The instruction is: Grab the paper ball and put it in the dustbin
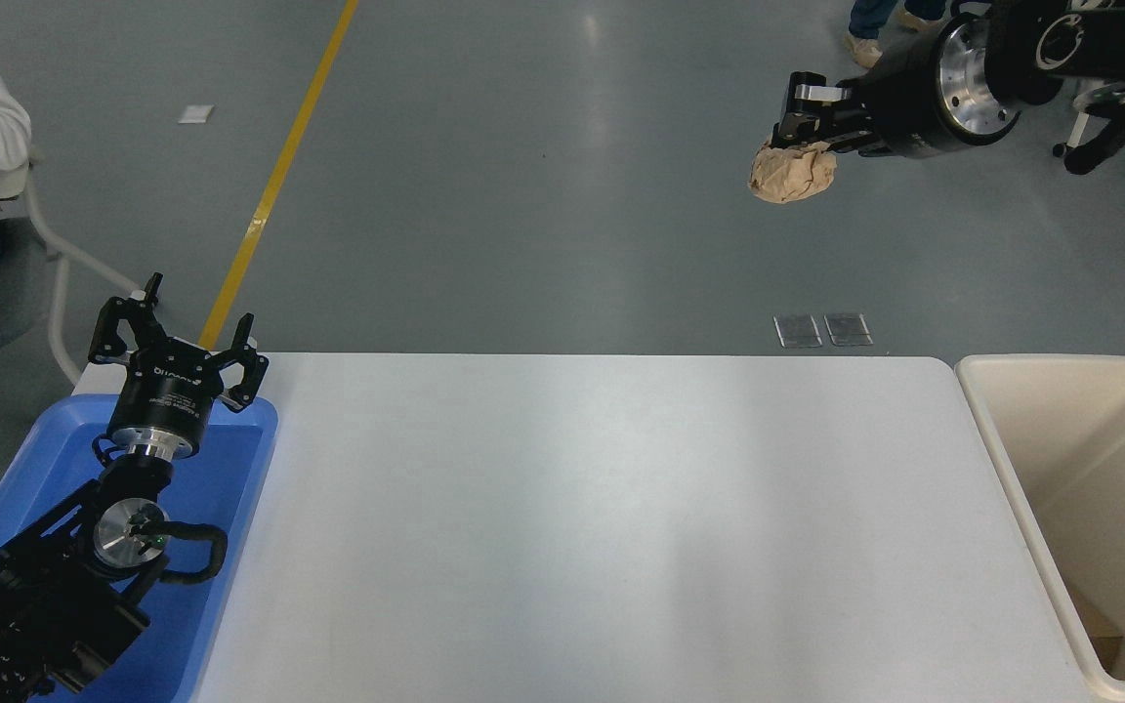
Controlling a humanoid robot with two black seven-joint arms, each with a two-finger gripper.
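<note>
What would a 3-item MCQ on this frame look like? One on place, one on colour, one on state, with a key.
1. Where is the paper ball?
A. On the white table
B. Held in the air by the right gripper
C. Inside the dustbin

2. What colour is the tray under the left gripper?
A. Blue
B. Green
C. Red

3. What state is the left gripper in?
A. Shut on the paper ball
B. Shut on nothing
C. Open

Key:
1 B: the right gripper is shut on the ball high at the picture's upper right, clear of the table and the dustbin.
2 A: the tray at the lower left is blue.
3 C: the left gripper, parked over the tray, has its fingers spread with nothing between them.
</note>
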